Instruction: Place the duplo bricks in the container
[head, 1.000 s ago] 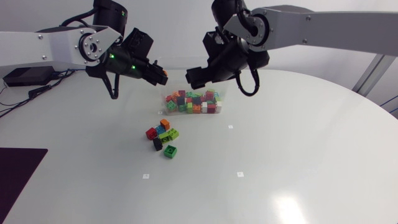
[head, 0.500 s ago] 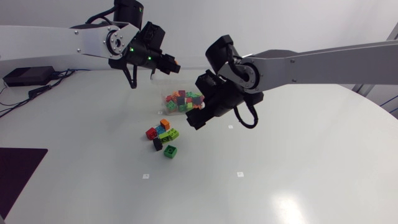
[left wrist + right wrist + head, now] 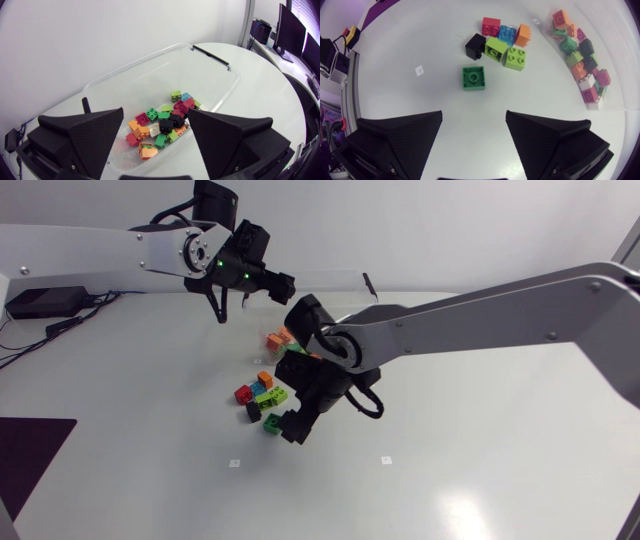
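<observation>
- White tabletop (image 3: 480, 480) carries a loose cluster of duplo bricks (image 3: 501, 42): red, blue, orange, black and lime, touching one another, near the container.
- One green brick (image 3: 473, 78) lies just apart from that cluster, directly ahead of the right gripper (image 3: 474, 125). It is square, so it has no long axis. The single ring on its upper face suggests it lies studs-down, though that is hard to confirm.
- The right gripper's fingers are spread wide with nothing between them. It is probably lined up here because this brick is free on all sides.
- The clear container (image 3: 210, 75) stretches lengthwise away from the left gripper (image 3: 155, 112), with the stored bricks (image 3: 162, 125) heaped at its nearer end.
- The left gripper hangs above the container, fingers apart and empty.
</observation>
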You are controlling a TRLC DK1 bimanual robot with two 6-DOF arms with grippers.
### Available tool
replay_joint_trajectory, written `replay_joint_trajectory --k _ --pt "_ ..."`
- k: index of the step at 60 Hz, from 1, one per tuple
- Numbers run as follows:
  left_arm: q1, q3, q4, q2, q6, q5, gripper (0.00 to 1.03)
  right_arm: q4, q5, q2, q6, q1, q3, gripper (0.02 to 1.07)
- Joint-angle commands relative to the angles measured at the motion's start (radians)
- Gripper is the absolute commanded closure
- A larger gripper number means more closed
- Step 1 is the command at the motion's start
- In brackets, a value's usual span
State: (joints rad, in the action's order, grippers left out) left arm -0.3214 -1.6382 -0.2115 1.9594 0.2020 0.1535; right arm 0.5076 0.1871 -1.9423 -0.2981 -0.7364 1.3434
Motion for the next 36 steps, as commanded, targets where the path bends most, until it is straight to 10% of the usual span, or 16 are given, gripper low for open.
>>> replay_joint_trajectory --k 1,36 --pt "0.012 0.064 -0.008 -0.082 -0.001 0.008 0.04 0.022 0.006 -0.058 -0.050 -0.021 0.049 0.15" --pt "0.137 0.408 -0.144 -0.375 0.241 0.008 0.04 0.178 -0.008 -0.277 -0.101 -0.055 0.313 0.16"
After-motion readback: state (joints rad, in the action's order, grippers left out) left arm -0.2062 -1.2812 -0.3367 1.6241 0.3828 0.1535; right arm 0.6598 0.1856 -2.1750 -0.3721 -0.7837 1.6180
